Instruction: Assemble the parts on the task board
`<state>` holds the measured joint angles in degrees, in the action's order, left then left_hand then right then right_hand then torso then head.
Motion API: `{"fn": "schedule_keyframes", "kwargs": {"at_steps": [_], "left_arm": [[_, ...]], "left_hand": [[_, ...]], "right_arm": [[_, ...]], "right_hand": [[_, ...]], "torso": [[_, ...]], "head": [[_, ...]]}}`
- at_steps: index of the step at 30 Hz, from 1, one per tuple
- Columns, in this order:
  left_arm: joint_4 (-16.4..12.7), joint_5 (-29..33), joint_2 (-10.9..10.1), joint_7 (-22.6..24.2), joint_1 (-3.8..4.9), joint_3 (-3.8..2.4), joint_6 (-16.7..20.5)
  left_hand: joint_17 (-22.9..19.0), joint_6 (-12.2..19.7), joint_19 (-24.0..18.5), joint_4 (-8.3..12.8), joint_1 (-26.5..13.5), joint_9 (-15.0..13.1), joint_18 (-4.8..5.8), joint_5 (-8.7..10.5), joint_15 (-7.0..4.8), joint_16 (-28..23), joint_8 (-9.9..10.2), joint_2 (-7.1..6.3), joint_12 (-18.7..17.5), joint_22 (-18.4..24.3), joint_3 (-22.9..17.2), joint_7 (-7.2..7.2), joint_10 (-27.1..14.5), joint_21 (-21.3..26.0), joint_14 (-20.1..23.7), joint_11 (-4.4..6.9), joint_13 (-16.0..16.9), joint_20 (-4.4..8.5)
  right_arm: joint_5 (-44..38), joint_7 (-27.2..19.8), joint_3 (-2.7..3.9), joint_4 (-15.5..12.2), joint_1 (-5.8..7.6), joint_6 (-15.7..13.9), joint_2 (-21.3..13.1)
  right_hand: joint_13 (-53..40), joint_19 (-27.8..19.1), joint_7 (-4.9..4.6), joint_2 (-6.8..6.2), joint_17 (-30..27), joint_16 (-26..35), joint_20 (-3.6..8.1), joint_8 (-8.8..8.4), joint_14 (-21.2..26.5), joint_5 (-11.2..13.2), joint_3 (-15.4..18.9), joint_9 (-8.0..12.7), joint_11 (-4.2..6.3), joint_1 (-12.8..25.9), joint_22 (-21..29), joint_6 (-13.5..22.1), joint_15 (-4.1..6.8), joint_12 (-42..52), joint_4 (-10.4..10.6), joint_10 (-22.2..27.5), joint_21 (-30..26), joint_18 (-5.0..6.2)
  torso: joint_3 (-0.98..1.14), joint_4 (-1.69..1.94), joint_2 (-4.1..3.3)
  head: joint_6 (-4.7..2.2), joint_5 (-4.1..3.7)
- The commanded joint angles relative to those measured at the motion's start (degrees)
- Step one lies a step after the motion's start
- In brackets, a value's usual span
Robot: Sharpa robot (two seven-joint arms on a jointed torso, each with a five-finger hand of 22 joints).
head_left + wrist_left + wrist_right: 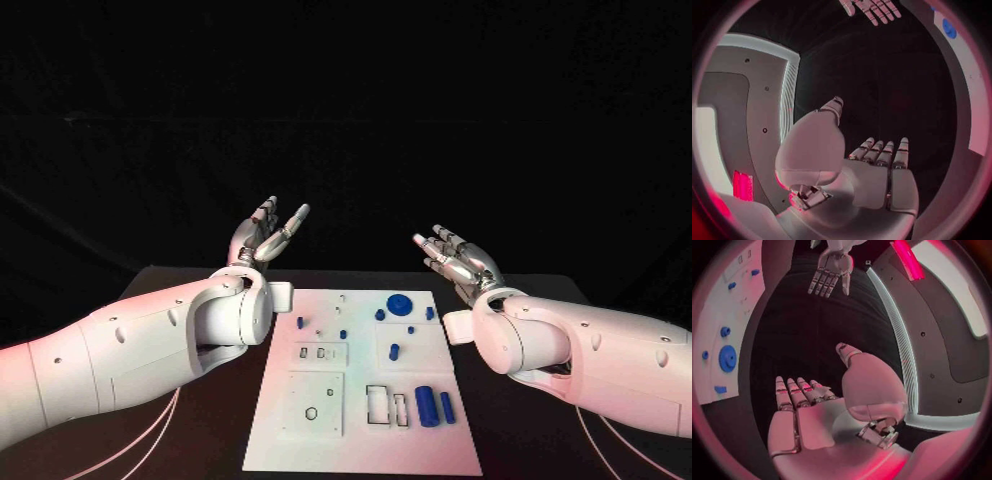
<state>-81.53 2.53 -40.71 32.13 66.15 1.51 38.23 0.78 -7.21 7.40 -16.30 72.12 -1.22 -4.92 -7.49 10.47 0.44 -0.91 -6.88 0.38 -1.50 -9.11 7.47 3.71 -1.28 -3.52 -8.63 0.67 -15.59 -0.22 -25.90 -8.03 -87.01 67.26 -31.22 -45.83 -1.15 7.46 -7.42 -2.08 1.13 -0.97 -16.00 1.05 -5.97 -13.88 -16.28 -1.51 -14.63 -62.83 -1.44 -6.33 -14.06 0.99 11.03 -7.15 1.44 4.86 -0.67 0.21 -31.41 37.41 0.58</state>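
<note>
Black table under white task board

From my head camera the small blue parts between my two hands can be told apart. The board ends just above the bottom edge, and my left forearm covers its near-left corner.

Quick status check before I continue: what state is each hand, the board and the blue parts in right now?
left hand: raised above the table's far side, fingers apart, holding nothing.
right hand: raised, fingers apart, holding nothing.
task board: flat on the table, untouched.
round blue part: on the board's far end.
long blue part: lying near the board's right edge.
</note>
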Motion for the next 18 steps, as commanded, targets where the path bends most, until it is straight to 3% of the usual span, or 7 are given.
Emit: {"fn": "schedule_keyframes", "kwargs": {"at_steps": [1, 6, 7, 10, 12, 15, 18], "left_arm": [[-0.03, 0.63, 0.12, 2.05, 0.07, -0.04, -2.53], [-0.03, 0.63, 0.12, 2.05, 0.07, -0.04, -2.53], [-0.15, 1.98, -2.04, 1.57, 0.23, 0.00, -9.02], [-0.30, 1.52, -2.60, 1.21, 0.32, 0.01, -9.88], [-0.45, 0.57, -3.06, 0.61, 0.39, 0.01, -10.31], [-0.85, -1.05, -3.79, -0.26, 0.48, 0.02, -10.69], [-1.33, -2.82, -4.58, -1.28, 0.59, 0.02, -11.34]], "left_hand": [[0.20, -0.83, 0.25, -0.71, 2.46, -0.18, -1.34, -0.24, 0.77, 0.46, -0.42, 0.68, 0.45, -0.14, -0.58, 4.80, 0.53, -0.44, -0.59, -1.30, 0.17, -0.97], [1.93, -6.03, 4.69, -0.33, 3.87, -1.17, -2.24, 0.22, 2.78, 2.81, -1.80, 3.61, 1.39, -1.10, -2.82, 7.46, 6.38, -2.48, -8.71, -4.10, 0.89, -1.34], [2.41, -9.65, 7.24, -0.10, 5.20, -1.88, -1.66, 0.27, 3.15, 3.54, -2.92, 3.68, 2.28, -1.55, -3.44, 8.25, 10.83, -3.48, -11.28, -5.10, 1.40, -1.35], [4.80, -15.25, 20.65, 0.25, 7.38, -3.03, -1.94, 0.38, 3.33, 7.66, -4.78, 3.56, 4.25, -4.06, -4.44, 8.70, 20.77, -8.88, -23.49, -6.12, 2.28, -1.23], [7.70, -22.31, 32.04, 0.89, 9.43, -4.53, -4.10, 0.44, 1.70, 13.00, -7.30, 3.04, 6.85, -5.91, -5.38, 8.65, 33.04, -13.89, -38.41, -5.65, 3.13, -0.97], [8.87, -33.45, 36.88, 1.35, 11.49, -6.79, -5.57, 0.52, -0.05, 14.96, -11.17, 2.18, 8.70, -5.74, -6.88, 8.09, 44.84, -15.41, -44.18, -4.12, 3.19, -0.72], [10.20, -38.47, 40.47, 1.85, 13.01, -7.66, -5.71, 0.50, -1.46, 16.63, -12.84, 1.44, 8.95, -5.76, -8.69, 7.07, 49.57, -16.74, -48.50, -2.87, 3.23, 0.37]], "right_arm": [[-1.79, 2.41, -0.73, 0.41, 0.81, 9.72, -0.13], [-1.95, 2.78, -1.29, 0.62, 1.32, 11.18, -0.21], [-16.17, 0.23, -1.27, 5.32, 2.19, 7.18, 0.78], [-20.91, 0.42, -1.25, 6.00, 2.62, 6.14, 0.87], [-25.10, 0.86, -1.23, 6.50, 3.05, 5.54, 0.91], [-30.81, 2.05, -1.18, 7.11, 3.71, 5.37, 0.94], [-35.72, 3.48, -1.16, 7.84, 4.48, 6.29, 1.08]], "right_hand": [[-0.69, 2.66, -9.79, -0.86, 0.97, -1.29, -0.93, 1.64, -4.85, 0.08, -3.48, -1.20, -1.25, -8.21, -0.75, -5.00, -1.58, 1.14, -4.93, -6.32, 1.49, -0.48], [-1.57, 7.73, -9.67, -1.96, 2.58, -3.71, -0.77, 4.75, -13.93, 1.30, -5.60, -3.36, -1.12, -11.92, -1.82, -14.28, -1.13, 3.04, -9.29, -17.71, 3.68, 0.40], [-1.92, 11.57, -9.49, -2.41, 3.47, -5.22, -0.72, 6.09, -19.19, 1.24, -6.37, -4.23, -0.60, -12.98, -2.57, -18.22, -0.43, 3.96, -10.87, -23.75, 5.28, 1.15], [-2.46, 20.73, -9.01, -3.34, 4.98, -7.96, -0.63, 8.68, -29.07, 1.44, -7.58, -5.87, 0.51, -14.25, -4.13, -25.91, 1.02, 5.51, -13.41, -35.15, 8.90, 2.62], [-2.53, 28.73, -8.46, -3.90, 5.65, -9.21, -0.58, 9.84, -35.09, 1.45, -8.68, -6.62, 1.17, -14.58, -5.19, -30.17, 1.86, 5.42, -14.91, -41.03, 11.82, 3.55], [-2.51, 33.12, -7.74, -4.56, 6.25, -10.62, -0.48, 11.51, -41.82, 1.42, -10.27, -7.65, 2.12, -14.48, -5.23, -36.90, 3.20, 4.49, -16.56, -44.46, 13.24, 4.95], [-2.61, 37.35, -6.93, -5.23, 6.52, -11.58, 0.12, 12.51, -46.59, 1.66, -11.71, -8.09, 3.28, -14.07, -5.40, -41.52, 4.56, 4.30, -17.74, -48.75, 14.72, 5.72]], "torso": [[-0.02, 0.00, -0.01], [-0.02, 0.00, -0.01], [-0.10, -0.23, -0.44], [0.02, -0.29, -0.79], [0.18, -0.36, -1.08], [0.36, -0.33, -1.62], [0.49, -0.40, -2.07]], "head": [[0.00, 0.00], [0.00, 0.00], [1.33, -0.19], [1.48, -0.13], [1.74, -0.15], [1.67, -0.26], [1.68, -0.32]]}}
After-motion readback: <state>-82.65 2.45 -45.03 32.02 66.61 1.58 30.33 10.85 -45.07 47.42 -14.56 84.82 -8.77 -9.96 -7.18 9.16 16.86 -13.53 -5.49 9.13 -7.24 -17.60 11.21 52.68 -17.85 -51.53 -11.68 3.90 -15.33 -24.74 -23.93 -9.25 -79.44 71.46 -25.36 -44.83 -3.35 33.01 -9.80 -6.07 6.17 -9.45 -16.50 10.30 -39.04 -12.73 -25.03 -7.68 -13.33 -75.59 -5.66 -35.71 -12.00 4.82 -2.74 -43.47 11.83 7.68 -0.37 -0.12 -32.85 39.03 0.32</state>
